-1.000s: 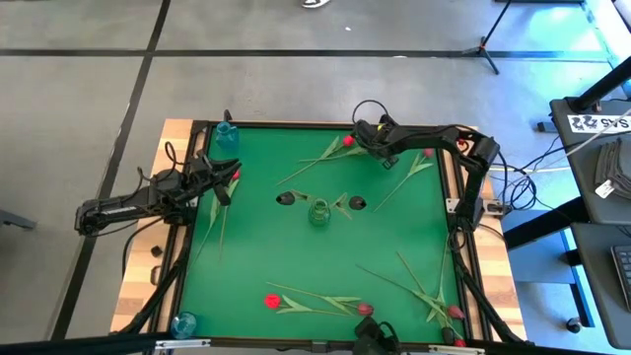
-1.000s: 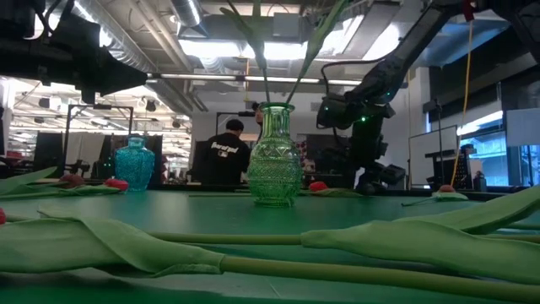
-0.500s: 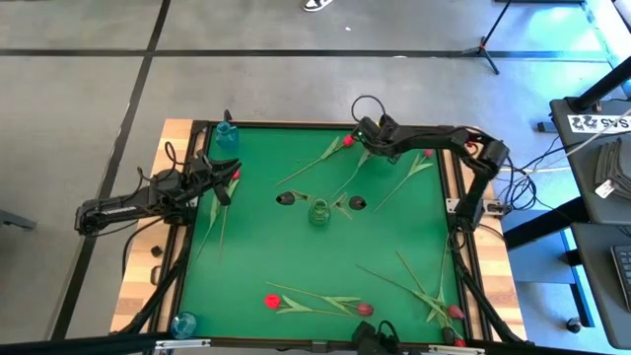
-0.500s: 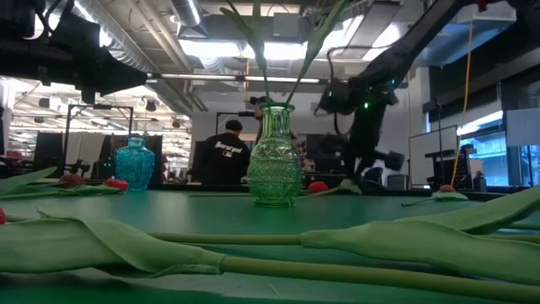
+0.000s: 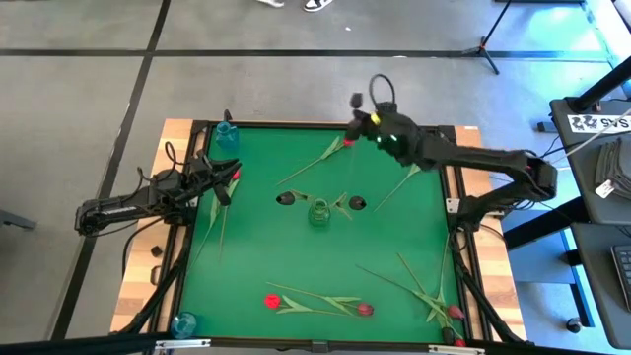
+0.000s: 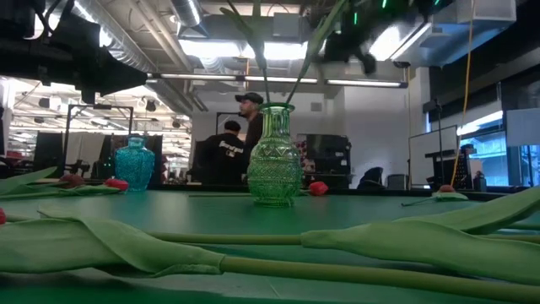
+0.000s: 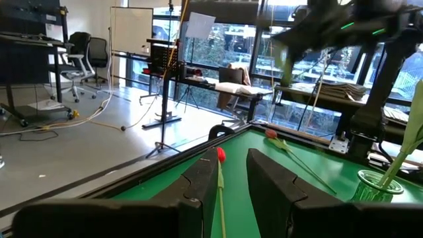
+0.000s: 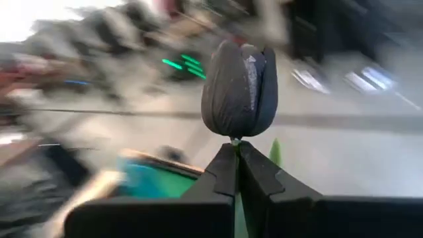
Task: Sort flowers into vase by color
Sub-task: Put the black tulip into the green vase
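Observation:
My right gripper (image 5: 361, 113) is raised over the table's far edge, shut on a near-black flower (image 8: 239, 79). The green vase (image 5: 318, 212) stands mid-table with two dark flowers in it. A red flower (image 5: 347, 141) lies on the mat by the far edge, and another stem (image 5: 399, 182) lies to its right. My left gripper (image 7: 232, 173) waits level at the left edge with a gap between its fingers. A red flower (image 7: 220, 155) lies on the mat beyond and below them. My right gripper pinches the near-black flower's stem just under the head (image 8: 235, 141) between its two fingertips. The head stands upright above the fingers, lifted clear of the table. The fingers themselves hide part of the stem.
Blue vases stand at the far left corner (image 5: 226, 136) and the near left corner (image 5: 184, 322). Several flowers lie along the near edge, among them a red one (image 5: 272, 301) and a maroon one (image 5: 365, 310). People (image 6: 240, 139) stand beyond the far edge.
My right gripper has risen fast from the mat near the far edge, tipping from pointing down to nearly level and rolling. The near-black flower has come up with it and its stem has left the mat.

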